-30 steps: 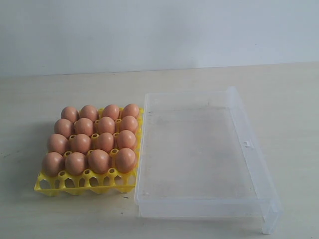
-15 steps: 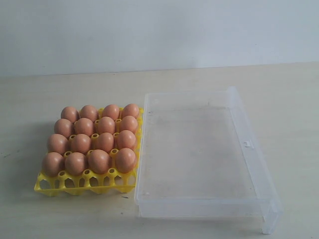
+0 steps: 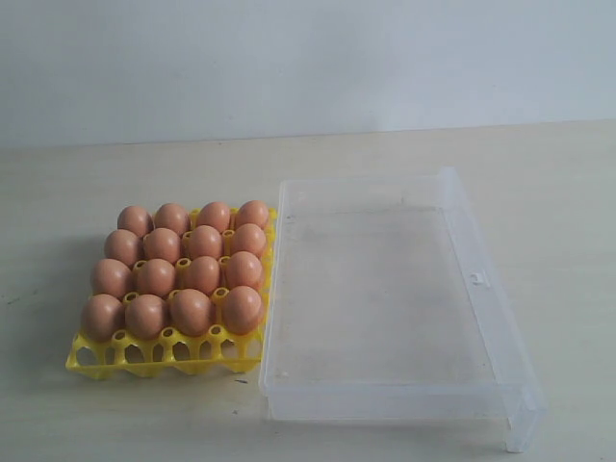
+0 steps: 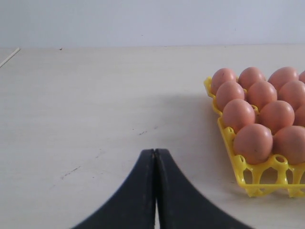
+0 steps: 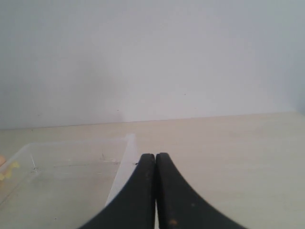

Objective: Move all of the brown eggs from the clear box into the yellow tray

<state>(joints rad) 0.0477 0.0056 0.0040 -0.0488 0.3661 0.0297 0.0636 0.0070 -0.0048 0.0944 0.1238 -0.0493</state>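
Several brown eggs (image 3: 192, 310) fill the cups of the yellow tray (image 3: 171, 352) on the left of the table. The clear box (image 3: 481, 281) lies right beside the tray and holds no eggs. No arm shows in the exterior view. In the left wrist view my left gripper (image 4: 155, 151) is shut and empty over bare table, with the brown eggs (image 4: 253, 142) and the yellow tray (image 4: 257, 182) off to one side. My right gripper (image 5: 155, 156) is shut and empty, its tips near one wall of the clear box (image 5: 119, 164).
The pale wooden table (image 3: 96, 183) runs back to a plain white wall (image 3: 308, 58). The tray's front row of cups (image 3: 125, 354) holds brown eggs.
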